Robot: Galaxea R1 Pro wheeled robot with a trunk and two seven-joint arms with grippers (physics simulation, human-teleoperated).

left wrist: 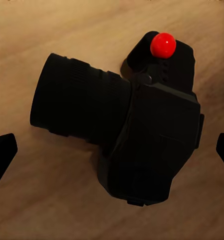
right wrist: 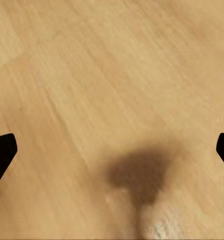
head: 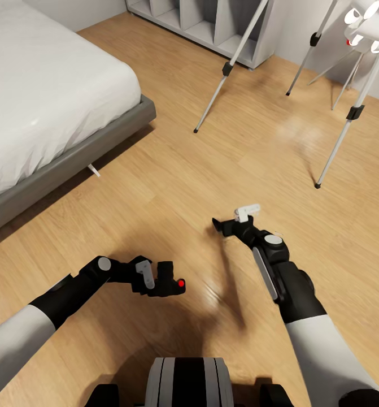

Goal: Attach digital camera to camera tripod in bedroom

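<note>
Fig.: Camera on floor under left pincer, bedroom.
Near, at 7 o'clock, left pincer (head: pixel 165 281) is open over the digital camera (left wrist: pixel 127 132) on the floor (head: pixel 172 186); fingertips sit wide at frame edges, so not yet held. Right pincer (head: pixel 226 225), 5 o'clock, spread, empty. Camera tripod (head: pixel 347 121) far, 1 o'clock: approach w/ camera level, avoid legs.

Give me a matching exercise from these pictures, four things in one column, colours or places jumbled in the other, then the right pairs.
Things:
1. digital camera
2. camera tripod
3. bed
4. right gripper

Descriptions:
A. grey frame, white mattress
B. over bare wooden floor
C. thin silver legs, black joints
D. black, with a red dot, at the left gripper

Pairs: 1-D, 2-C, 3-A, 4-B
</note>
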